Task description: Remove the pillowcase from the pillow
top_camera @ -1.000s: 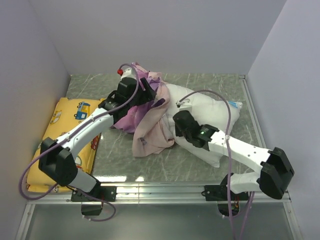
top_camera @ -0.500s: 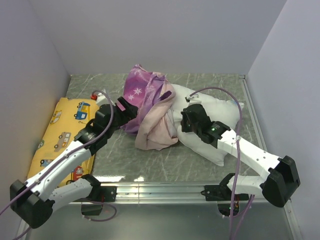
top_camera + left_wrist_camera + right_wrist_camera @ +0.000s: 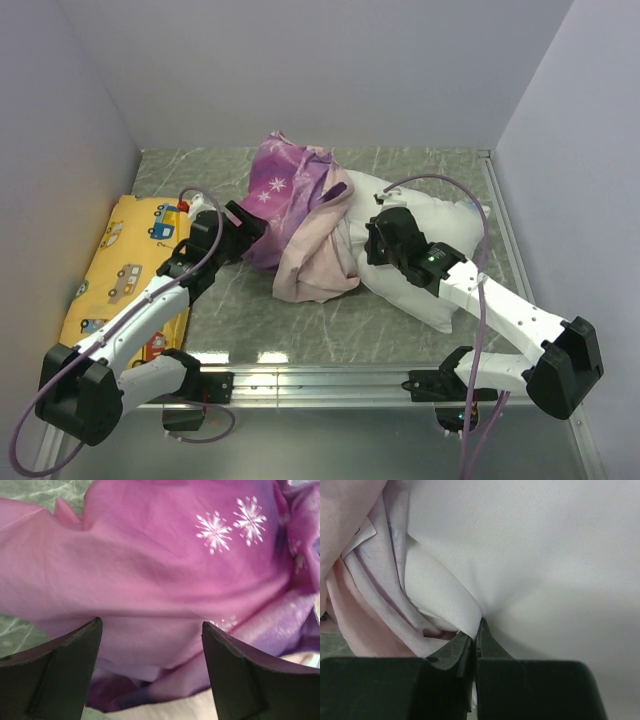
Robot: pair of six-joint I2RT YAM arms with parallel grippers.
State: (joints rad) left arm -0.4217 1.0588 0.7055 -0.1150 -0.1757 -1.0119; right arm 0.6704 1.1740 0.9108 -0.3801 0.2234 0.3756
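Observation:
The purple pillowcase [image 3: 290,185] with white snowflakes lies bunched over the left end of the white pillow [image 3: 440,235], its pale pink inside [image 3: 315,260] spilling toward the front. My left gripper [image 3: 250,228] stands open at the pillowcase's left edge. In the left wrist view, purple fabric [image 3: 165,570] fills the space beyond the open gripper [image 3: 150,630], and nothing is held. My right gripper [image 3: 378,240] is shut on a pinch of white pillow cloth. The right wrist view shows this gripper [image 3: 477,627] nipping the pillow [image 3: 545,555] beside the pink pillowcase folds [image 3: 360,580].
A yellow cushion [image 3: 120,270] printed with vehicles lies along the left wall, partly under my left arm. Grey walls close in the left, back and right sides. A metal rail [image 3: 320,375] runs along the near edge of the green marbled table [image 3: 240,310].
My left gripper has let go of the pillowcase and drawn back toward the near left, its jaws wider open. The pillowcase has settled lower. The right gripper keeps its pinch, shifted slightly right.

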